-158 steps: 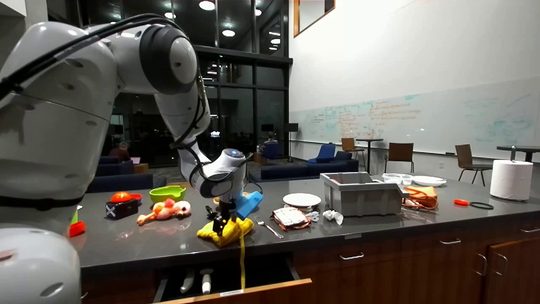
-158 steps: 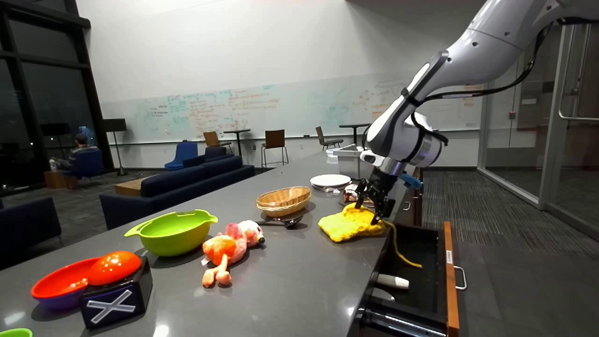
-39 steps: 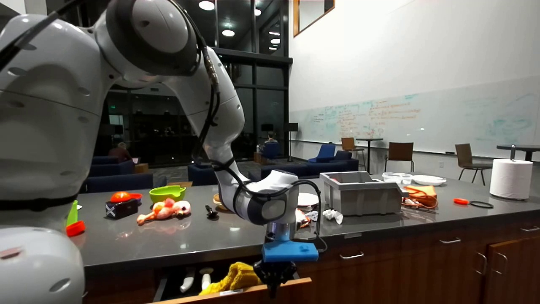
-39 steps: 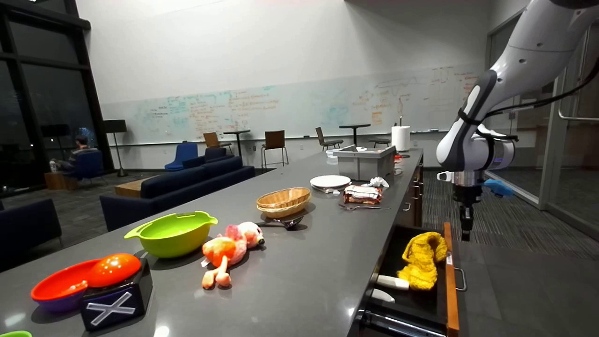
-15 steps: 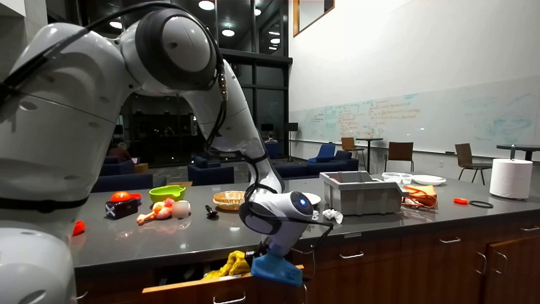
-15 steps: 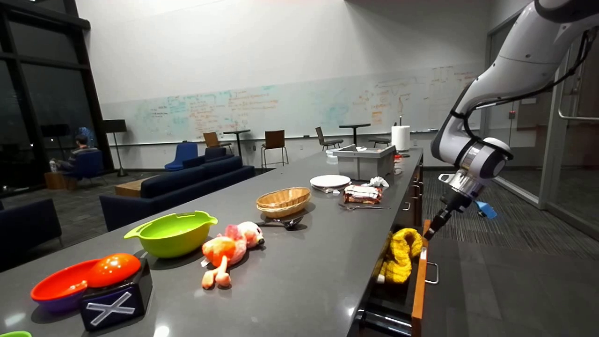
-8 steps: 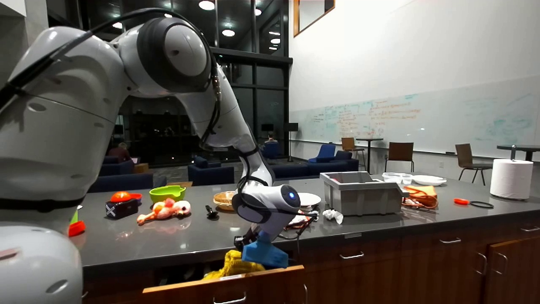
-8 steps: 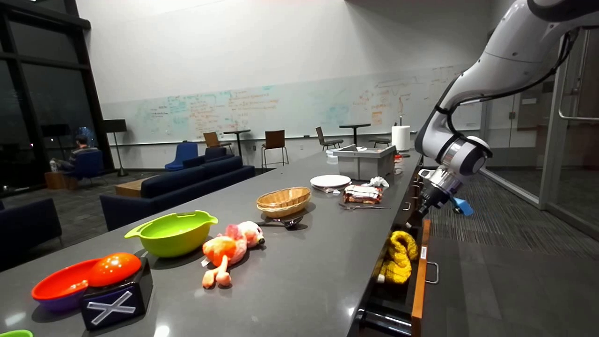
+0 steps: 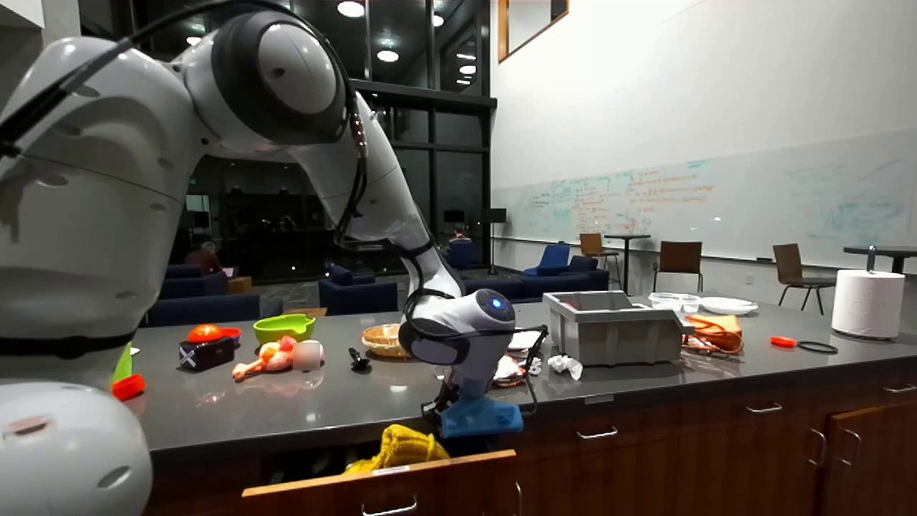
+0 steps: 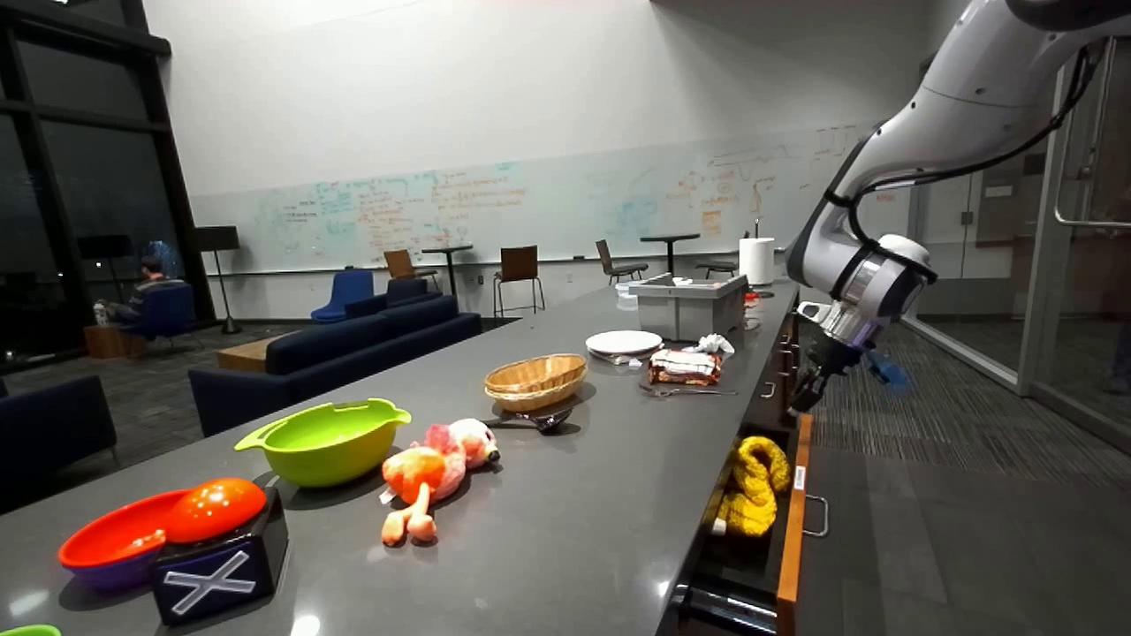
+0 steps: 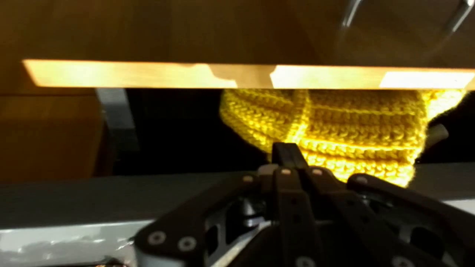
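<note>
A: An exterior view shows what?
B: A grey table [image 9: 251,405], whiteboard [image 9: 774,193] behind.
A: Containers?
B: In an exterior view, the open drawer [image 10: 793,534] below the table's edge contains yellow knitting [image 10: 751,490].
A: Wrist view?
B: Closed fingers [image 11: 282,156], near the knitting.

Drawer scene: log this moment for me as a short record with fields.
Drawer: partly open
Seen inside: yellow knit item; pale object, mostly hidden
Claw: closed, nothing seen in its grip
Claw position: above the drawer, apart from the yellow knit item
On the counter: pink-and-orange plush toy, green bowl, wicker basket, gray bin
</note>
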Controlling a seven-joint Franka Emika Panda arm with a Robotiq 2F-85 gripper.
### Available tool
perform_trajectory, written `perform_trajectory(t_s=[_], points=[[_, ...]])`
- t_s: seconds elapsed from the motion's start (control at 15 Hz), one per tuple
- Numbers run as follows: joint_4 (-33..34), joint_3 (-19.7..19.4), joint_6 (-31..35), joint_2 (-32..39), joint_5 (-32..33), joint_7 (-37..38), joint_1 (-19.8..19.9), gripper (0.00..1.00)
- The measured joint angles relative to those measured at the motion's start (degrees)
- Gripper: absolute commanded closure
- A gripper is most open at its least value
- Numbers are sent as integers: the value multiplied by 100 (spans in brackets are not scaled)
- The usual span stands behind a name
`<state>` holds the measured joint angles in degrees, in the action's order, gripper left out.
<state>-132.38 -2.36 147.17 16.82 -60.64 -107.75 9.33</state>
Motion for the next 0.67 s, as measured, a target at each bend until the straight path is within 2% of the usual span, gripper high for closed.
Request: perform_trajectory(t_s=[0.27, 0.67], points=[[-316, -142, 675, -465, 1048, 260, -44, 100], [-939, -420, 1033, -654, 2973, 1445, -245, 100]])
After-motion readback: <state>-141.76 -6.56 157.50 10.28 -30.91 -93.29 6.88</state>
